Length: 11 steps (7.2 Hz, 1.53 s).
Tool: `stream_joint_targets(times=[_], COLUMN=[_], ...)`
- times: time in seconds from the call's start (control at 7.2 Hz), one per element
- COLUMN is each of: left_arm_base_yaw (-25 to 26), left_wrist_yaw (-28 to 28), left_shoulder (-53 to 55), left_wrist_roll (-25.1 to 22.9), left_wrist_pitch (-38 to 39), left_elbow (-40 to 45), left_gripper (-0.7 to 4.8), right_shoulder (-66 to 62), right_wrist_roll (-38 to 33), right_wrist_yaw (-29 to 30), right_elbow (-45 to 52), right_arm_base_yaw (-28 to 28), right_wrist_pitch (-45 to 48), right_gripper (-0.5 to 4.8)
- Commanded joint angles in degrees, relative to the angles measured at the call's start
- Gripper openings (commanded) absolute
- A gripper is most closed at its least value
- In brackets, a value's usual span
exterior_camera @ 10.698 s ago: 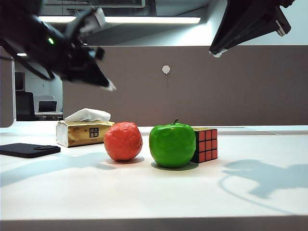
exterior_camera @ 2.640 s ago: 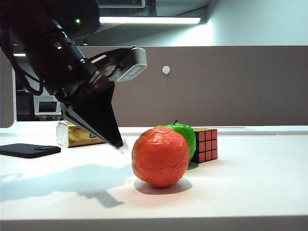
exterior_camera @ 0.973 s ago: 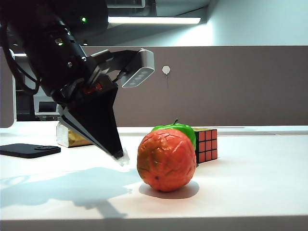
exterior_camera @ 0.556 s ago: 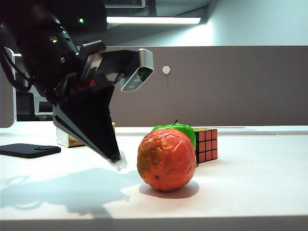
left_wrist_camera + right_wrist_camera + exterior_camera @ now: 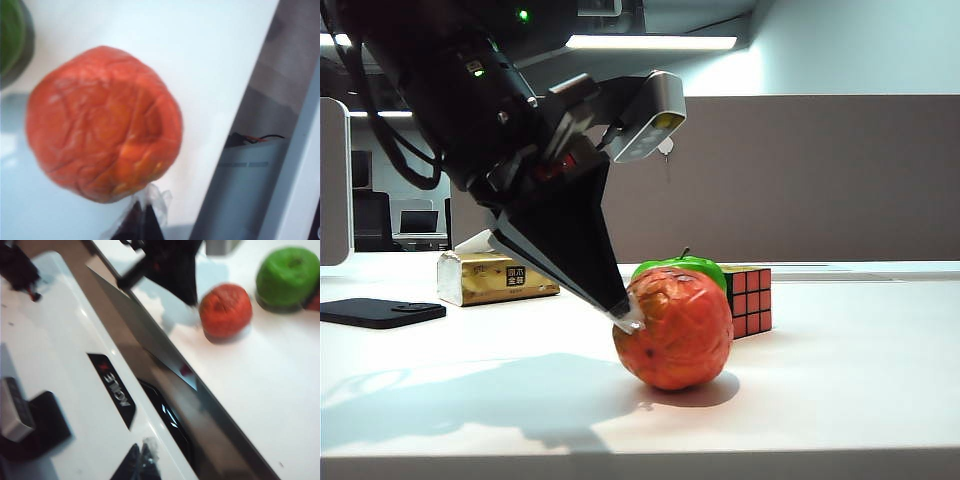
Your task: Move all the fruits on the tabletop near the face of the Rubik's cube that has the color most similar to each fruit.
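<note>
The left gripper (image 5: 628, 318), fingers pressed together, touches the orange (image 5: 673, 328) with its tip; behind the orange sit the apple (image 5: 686, 270) and cube (image 5: 748, 299). Only the right wrist view shows the right gripper (image 5: 140, 460), closed, well away off the table (image 5: 840, 380). A tissue box (image 5: 496, 277) lies behind the left gripper.

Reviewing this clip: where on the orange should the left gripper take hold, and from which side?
Probably across the widest middle of the orange, coming from above. It is round and wrinkled, sits free on the tabletop, and has the green apple close behind. The left gripper is only touching its side with jaws together; the right gripper is away over the robot base.
</note>
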<state>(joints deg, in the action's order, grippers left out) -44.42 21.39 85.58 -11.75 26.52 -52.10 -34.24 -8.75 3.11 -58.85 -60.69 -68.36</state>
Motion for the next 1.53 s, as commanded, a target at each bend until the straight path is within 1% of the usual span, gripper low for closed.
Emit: stream_joint_targets(times=[0.14, 0.28, 0.56, 0.69, 0.83, 1.25, 1.53], left_arm_base_yaw=[-0.1, -0.1, -0.1, -0.2, -0.2, -1.7, -1.7], left_wrist_yaw=[-0.8, -0.8, -1.2, -1.3, -2.4, -2.1, -2.1], left_shoulder=[-0.1, 0.0, 1.4, 5.4, 5.4, 5.4, 5.4], left_wrist_roll=[0.2, 1.4, 2.0, 1.9, 1.9, 1.9, 2.9], left_wrist_pitch=[-4.0, -6.9, -8.6, -9.0, -9.6, -11.1, -15.1], left_elbow=[0.0, 0.0, 0.0, 0.0, 0.0, 0.0, -0.1], left_gripper=[-0.05, -0.05, -0.05, -0.05, -0.05, -0.05, -0.05], right_shoulder=[0.5, 0.6, 0.6, 0.6, 0.6, 0.6, 0.6], right_wrist_roll=[-0.3, -0.3, -0.3, -0.3, -0.3, -0.3, -0.3], right_wrist_yaw=[-1.8, -4.9, -4.9, -4.9, -4.9, -4.9, -4.9], right_elbow=[-0.2, -0.2, -0.2, -0.2, -0.2, -0.2, -0.2], right_arm_base_yaw=[0.0, 0.0, 0.0, 0.0, 0.0, 0.0, 0.0], right_wrist_pitch=[-1.2, -1.2, -1.1, -0.8, -0.8, -0.8, -0.4], right_gripper=[-0.01, -0.01, -0.01, -0.01, -0.01, -0.01, -0.01])
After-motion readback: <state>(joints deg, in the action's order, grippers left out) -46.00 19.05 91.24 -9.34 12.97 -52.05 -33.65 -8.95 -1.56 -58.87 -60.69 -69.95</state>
